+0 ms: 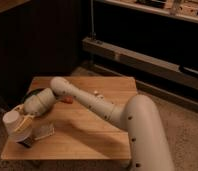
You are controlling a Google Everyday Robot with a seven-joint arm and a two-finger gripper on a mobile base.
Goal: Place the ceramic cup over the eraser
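The white ceramic cup (12, 125) is held in my gripper (20, 125) at the front left of the wooden table (92, 135), tilted a little, well above the table top. The dark eraser (26, 144) lies on the table below and to the right of the cup, partly hidden by it. The gripper's fingers are closed on the cup's side. My arm reaches across the table from the right.
A pale grey flat piece (43, 131) lies right of the eraser. A green bowl (30, 95) sits behind the gripper, mostly hidden by the wrist. A small orange thing (67, 100) lies near the arm. Dark shelving stands behind the table.
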